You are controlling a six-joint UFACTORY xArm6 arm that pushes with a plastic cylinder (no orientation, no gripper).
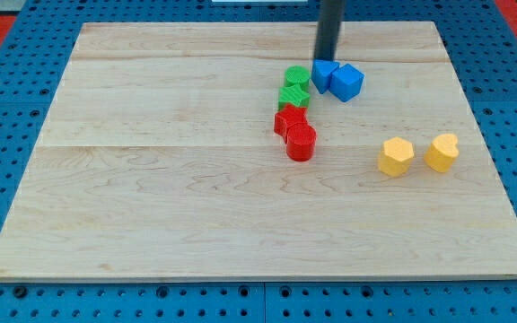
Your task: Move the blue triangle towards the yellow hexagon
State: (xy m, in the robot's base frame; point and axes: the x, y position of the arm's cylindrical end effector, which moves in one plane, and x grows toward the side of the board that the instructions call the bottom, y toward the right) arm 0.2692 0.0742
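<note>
My tip [328, 59] is down at the far side of the counter [151, 197], touching or just behind the blue triangle [323, 76]; the rod hides the exact contact, so I cannot tell whether it presses on the block or only stands beside it. There is no claw on this arm, only the rod, so nothing is gripped and there is no opening to report. The blue triangle sits far of centre, touching the blue cube [347, 82] on its right and just beside the green blocks [294, 88] on its left. Nearer than those, the red blocks [295, 132] stand in a short column, one against the other. The yellow hexagon [396, 156] lies well apart from the triangle, nearer and to the right, with a yellow heart [442, 152] just beside it on its right. Judging by this layout, the task has hardly begun: the triangle is still packed in its cluster and the whole gap to the hexagon remains. The tip looks well placed for a push toward the near right, though the blue cube lies close to that line and may be carried along or turn the triangle aside.
</note>
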